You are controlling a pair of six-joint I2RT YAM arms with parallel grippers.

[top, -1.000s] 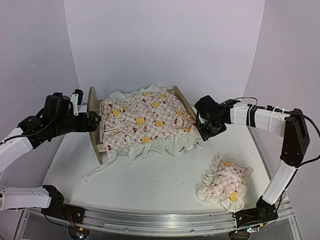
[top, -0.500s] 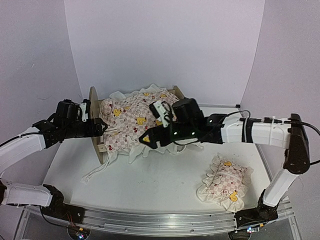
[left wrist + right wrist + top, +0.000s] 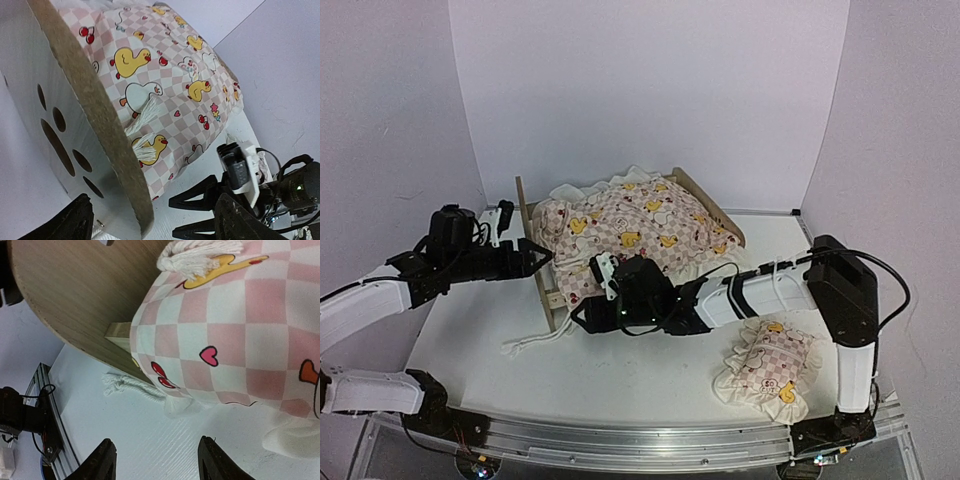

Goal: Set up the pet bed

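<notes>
Since the earlier frame the pet bed point(image 3: 710, 205) has swung round on the table point(image 3: 620, 385), and the right arm has crossed to its near front corner. The bed lies at back centre, its headboard point(image 3: 92, 110) edge standing between the spread fingers of the left gripper point(image 3: 542, 256), which do not visibly clamp it; the right gripper point(image 3: 578, 314), fingers likewise apart and empty, sits low just before that headboard's near end. Shown: one bed, one frilled quilt point(image 3: 640, 225) heaped over it, one pillow point(image 3: 767, 362) well apart at the near right, and two grippers.
</notes>
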